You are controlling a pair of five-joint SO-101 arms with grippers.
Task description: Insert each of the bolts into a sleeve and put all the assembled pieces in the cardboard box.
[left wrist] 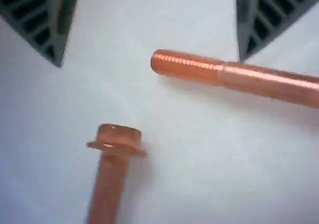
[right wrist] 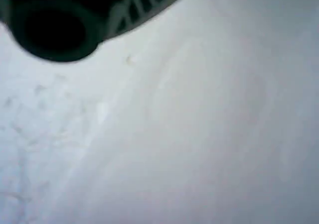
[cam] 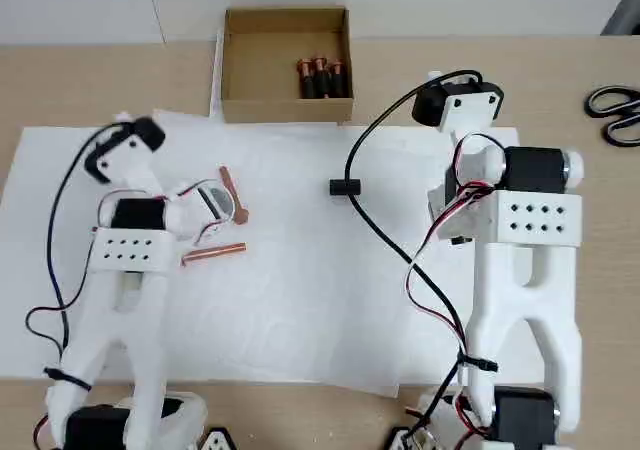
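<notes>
Left wrist view: the left gripper (left wrist: 149, 57) hangs close over the white sheet (left wrist: 209, 164), with its claw wide and holding nothing.
Threaded bolt (left wrist: 234, 77): copper, lying flat on the sheet. Its threaded end sits between the two dark ribbed fingertips (left wrist: 45, 25).
Flange-head bolt (left wrist: 112, 169): copper, lying flat near the first bolt. Its head points toward that bolt and the two are apart.
Right wrist view: the right gripper (right wrist: 134, 5) sits low over the sheet. Whether its claw is wide or narrow cannot be told.
Dark round shape (right wrist: 50, 30): between that gripper's fingertips. Whether it is a sleeve cannot be told.
Sleeve (cam: 345, 186): black and short, lying on the sheet between the two arms, well apart from the loose bolts. The right arm's black cable passes just beside it.
Cardboard box (cam: 250, 70): open-topped and upright, on the table (cam: 100, 70) at the sheet's far edge.
Assembled pieces (cam: 322, 78): three copper bolts in black sleeves, side by side inside the box, on the right arm's side.
Scissors (cam: 615, 113): black-handled, on bare table beyond the right arm, well apart from the sheet.
</notes>
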